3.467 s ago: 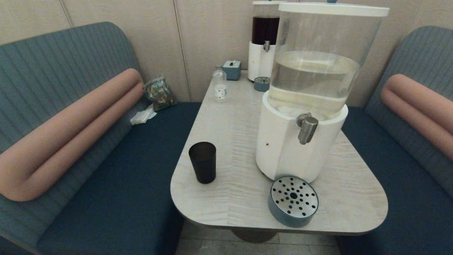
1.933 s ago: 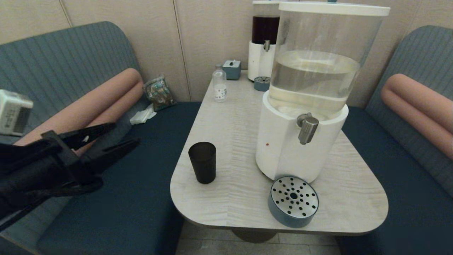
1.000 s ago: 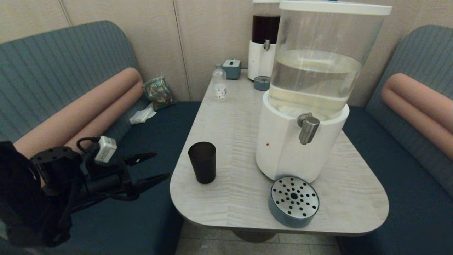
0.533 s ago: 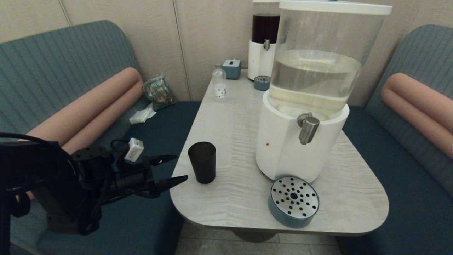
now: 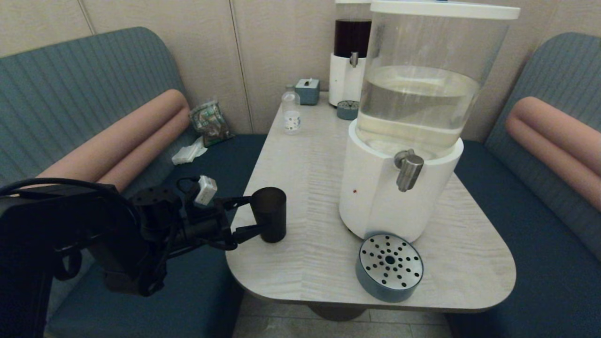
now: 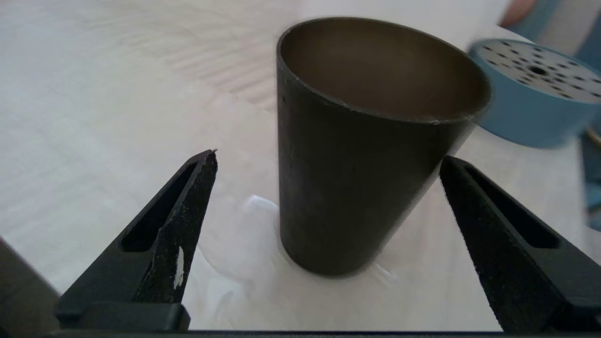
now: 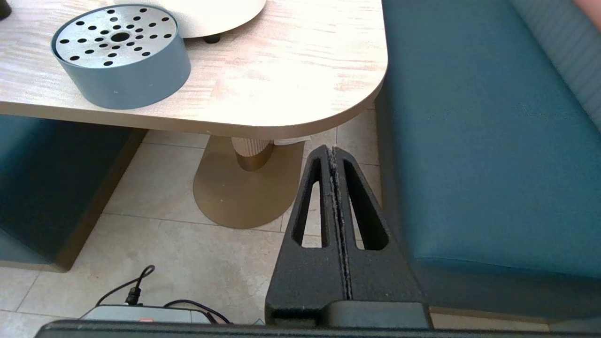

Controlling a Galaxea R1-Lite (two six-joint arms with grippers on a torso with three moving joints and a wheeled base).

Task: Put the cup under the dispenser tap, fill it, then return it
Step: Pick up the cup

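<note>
Upright cup (image 5: 268, 214), mouth up, long axis vertical, between wide-spread left tool (image 5: 251, 217) tips.

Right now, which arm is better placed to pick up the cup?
Left. The left gripper is open with its fingers on either side of the cup. The right gripper is shut, low beside the table.

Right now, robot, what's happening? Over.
Left gripper open, straddling the cup, no contact seen. Right gripper shut, parked below the table edge. Path to dispenser tap clear.
</note>
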